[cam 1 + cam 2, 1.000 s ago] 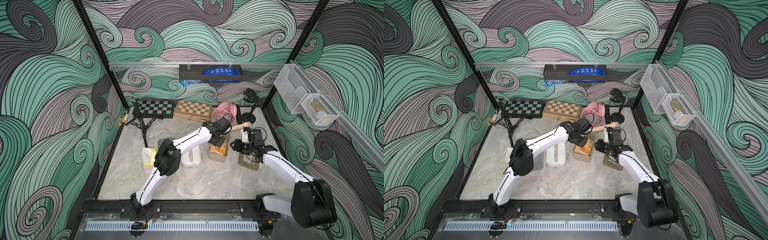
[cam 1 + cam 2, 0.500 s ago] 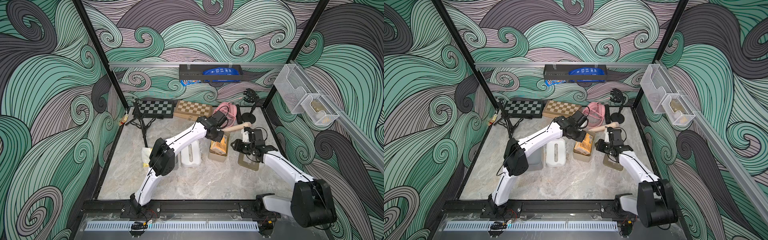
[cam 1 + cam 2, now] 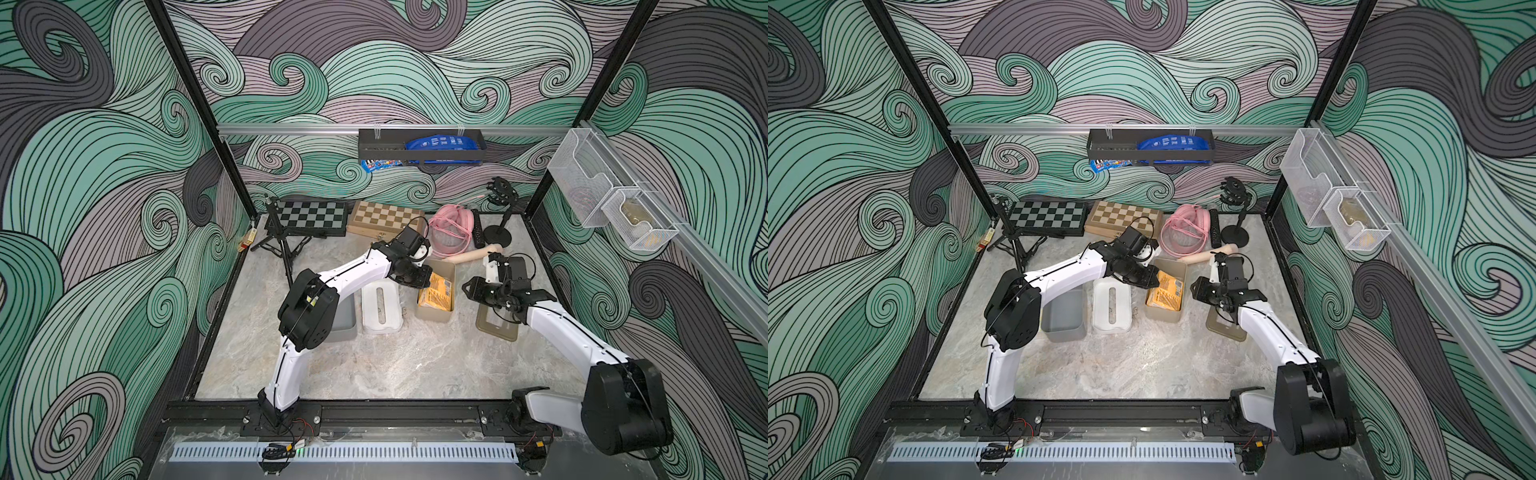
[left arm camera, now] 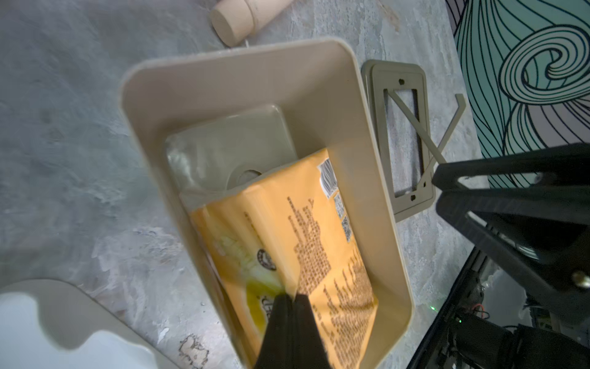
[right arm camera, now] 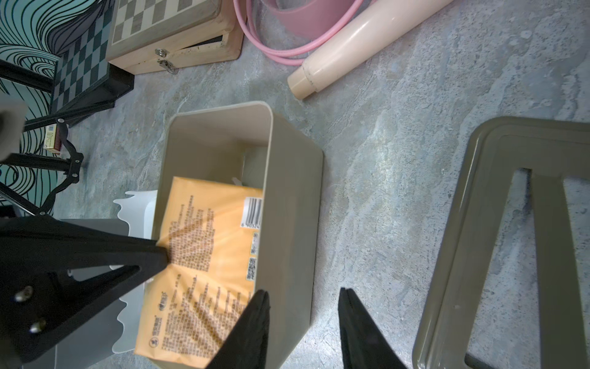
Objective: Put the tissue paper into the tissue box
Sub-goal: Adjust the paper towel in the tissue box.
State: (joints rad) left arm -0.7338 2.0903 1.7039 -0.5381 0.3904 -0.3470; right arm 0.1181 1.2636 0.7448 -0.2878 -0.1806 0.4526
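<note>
Looking left to right across your grey marbled table (image 3: 374, 365), ringed by swirl-patterned walls (image 3: 83, 208): your left hand (image 4: 292, 298) pinches the orange tissue paper (image 4: 306, 230), tilted inside the beige tissue box (image 4: 367, 143); your right hand (image 5: 303, 297) hovers beside it, jaws apart, seemingly touching nothing.

Support surface: grey marbled tabletop (image 3: 374, 365). Along far edge, left to right: small matchbox (image 3: 245, 243), black tripod (image 3: 278, 245), dark chessboard (image 3: 311, 216), wooden chess box (image 3: 384, 218), pink hoop basket (image 3: 451, 232), black remote (image 3: 478, 228), round-based black stand (image 3: 496, 237). Just in front: cream rolling pin (image 3: 473, 255), lying flat. Mid-table, side by side: grey bin (image 3: 1064, 332), white slotted box (image 3: 370, 311), open beige box (image 3: 432, 314). Apart to the right: beige slotted lid (image 3: 484, 328), lying flat.
</note>
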